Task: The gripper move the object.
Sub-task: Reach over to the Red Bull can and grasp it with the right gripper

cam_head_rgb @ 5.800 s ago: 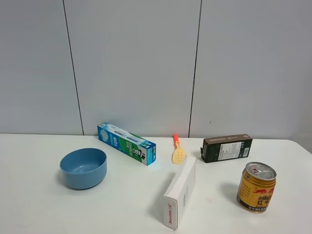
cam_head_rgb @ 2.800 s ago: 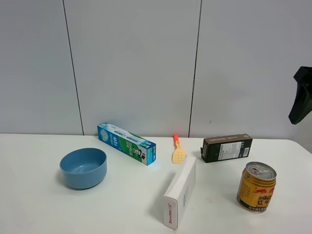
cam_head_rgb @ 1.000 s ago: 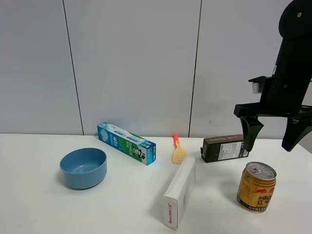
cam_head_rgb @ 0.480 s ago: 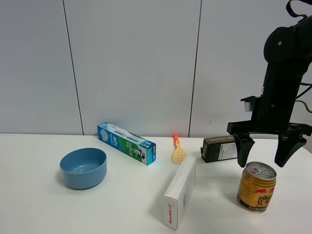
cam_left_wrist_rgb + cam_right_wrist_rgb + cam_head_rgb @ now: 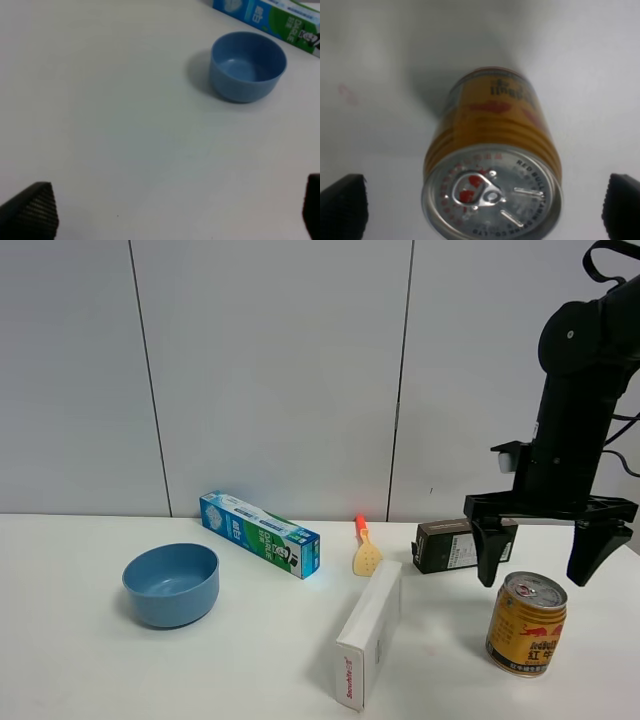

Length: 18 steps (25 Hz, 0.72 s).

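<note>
Exterior high: the can [image 5: 526, 632] stands upright at the right of the table [image 5: 100, 670]. It could be toppled if a prong of the right gripper [image 5: 535, 578] were lowered onto its rim. The jaws are spread wide just above it — nothing is held.

Left wrist: the left gripper [image 5: 170, 215] is spread wide and empty.

Right wrist: the can is seen roughly centred between the prongs.

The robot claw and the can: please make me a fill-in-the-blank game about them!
1. The can stands ____ on the table.
2. The gripper hanging above it is the robot's ____ one.
3. Its jaws are ____, not shut.
4. The bowl is coloured ____.
Missing words: upright; right; open; blue.
</note>
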Each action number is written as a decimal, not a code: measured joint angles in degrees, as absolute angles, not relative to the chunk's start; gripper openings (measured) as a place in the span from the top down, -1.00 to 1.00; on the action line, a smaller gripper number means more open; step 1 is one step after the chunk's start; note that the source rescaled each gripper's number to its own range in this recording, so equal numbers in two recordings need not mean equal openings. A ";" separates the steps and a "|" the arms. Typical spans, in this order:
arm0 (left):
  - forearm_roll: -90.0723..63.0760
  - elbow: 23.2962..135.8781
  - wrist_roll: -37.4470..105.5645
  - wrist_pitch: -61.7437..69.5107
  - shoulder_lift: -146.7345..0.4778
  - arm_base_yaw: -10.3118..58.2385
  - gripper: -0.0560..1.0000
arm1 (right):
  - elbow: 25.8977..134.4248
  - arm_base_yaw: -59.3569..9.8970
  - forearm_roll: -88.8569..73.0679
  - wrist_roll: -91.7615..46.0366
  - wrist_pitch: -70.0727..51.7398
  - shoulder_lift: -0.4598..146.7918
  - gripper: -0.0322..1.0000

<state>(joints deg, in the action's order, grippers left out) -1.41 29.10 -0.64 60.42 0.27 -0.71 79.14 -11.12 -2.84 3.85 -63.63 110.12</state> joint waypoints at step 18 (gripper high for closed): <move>-1.41 29.10 -0.64 60.42 0.27 -0.71 -1.00 | 79.14 -11.12 -3.79 3.91 -63.85 116.12 -0.73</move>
<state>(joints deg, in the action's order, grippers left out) -1.41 29.10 -0.64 60.42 0.27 -0.71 79.14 -11.12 -3.79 3.91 -63.85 116.12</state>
